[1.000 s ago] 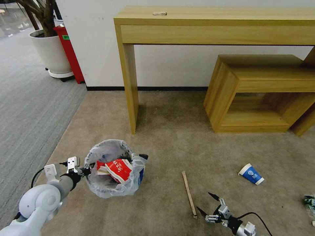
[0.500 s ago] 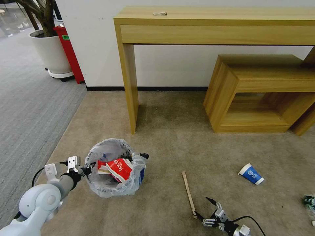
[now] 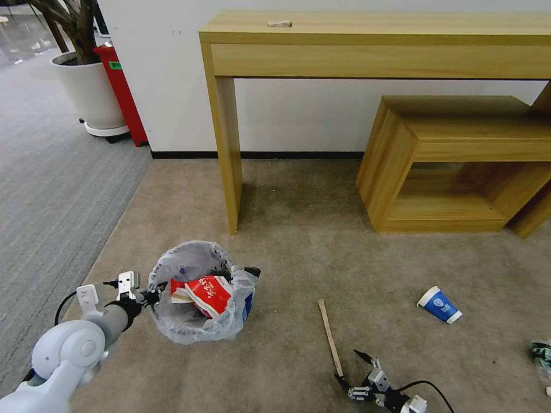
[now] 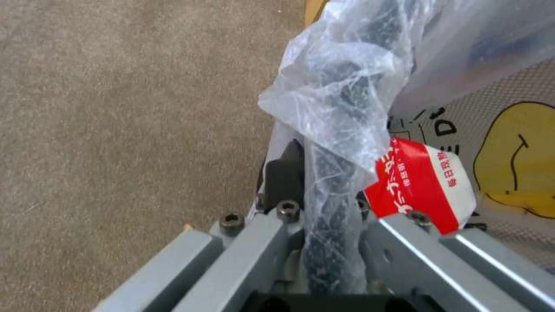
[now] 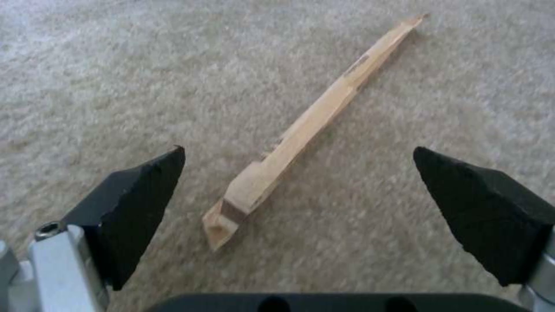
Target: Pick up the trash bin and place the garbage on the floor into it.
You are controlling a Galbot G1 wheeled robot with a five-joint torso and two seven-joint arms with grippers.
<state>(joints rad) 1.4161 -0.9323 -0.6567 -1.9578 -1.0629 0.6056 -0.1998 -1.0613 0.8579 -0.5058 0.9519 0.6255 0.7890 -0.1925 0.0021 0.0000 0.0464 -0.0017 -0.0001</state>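
1. Left tool is clamped on the left rim of the trash bin; in the left wrist view its jaws sit tight on the black rim under crinkled liner, so the rim itself is half lost beneath the plastic.
2. Whether the bin rests on the floor or hangs just above it, I cannot tell.
3. Inside the bin, a red-and-white wrapper lies on top; what sits under it is hard to make out.
4. Right tool is low at the picture's bottom edge, its arm cut off, jaws spread wide and holding nothing.
5. In the right wrist view, the wooden stick lies flat on the carpet between the two black fingertips, touching neither.
6. In the head view, the stick runs away from the tool, its near end right at the fingertips.
7. The blue-white paper cup lies tipped on its side, well apart from the stick, off to the right.
8. At the far right edge, a crumpled greenish scrap is cut off; what it is stays unclear.
9. Behind: the wooden counter against the wall, a low wooden box shelf under it, and nothing between the tool and the stick.
10. Far left, a white planter and a red bin stand on the grey carpet.
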